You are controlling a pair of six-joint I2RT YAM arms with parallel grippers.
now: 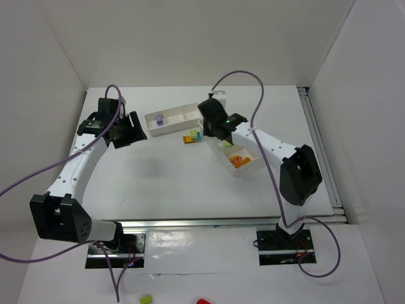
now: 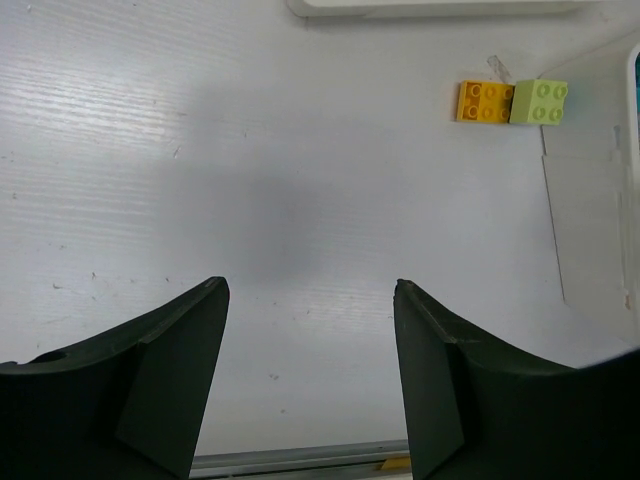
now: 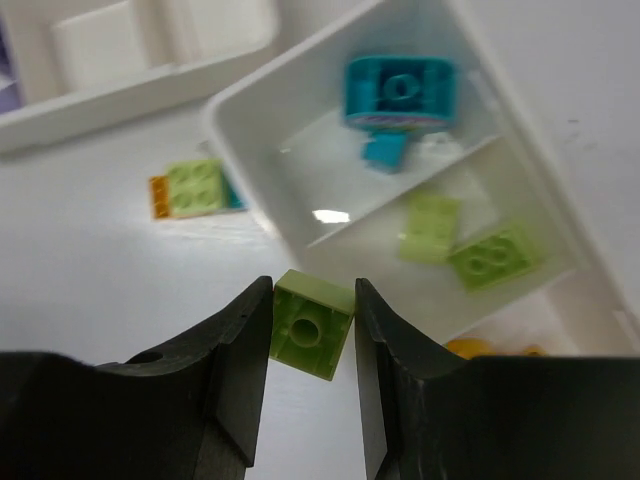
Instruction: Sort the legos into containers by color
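Observation:
My right gripper (image 3: 312, 288) is shut on a lime green lego (image 3: 310, 330) and holds it above the back end of the right white tray (image 3: 250, 150). That tray (image 1: 252, 154) holds teal legos (image 3: 400, 92) in one compartment, lime ones (image 3: 495, 257) in the middle and orange ones (image 1: 238, 161) in the last. Loose orange (image 2: 484, 101) and lime (image 2: 540, 101) legos, with a teal one beside them, lie on the table between the trays (image 1: 193, 137). The back tray (image 1: 183, 116) holds a purple lego (image 1: 159, 118). My left gripper (image 2: 310, 290) is open and empty above bare table at the left (image 1: 126, 130).
A silver rail (image 1: 221, 221) runs along the table's near edge and another (image 1: 319, 152) along its right side. White walls close in the table at the left, back and right. Purple cables hang over both arms.

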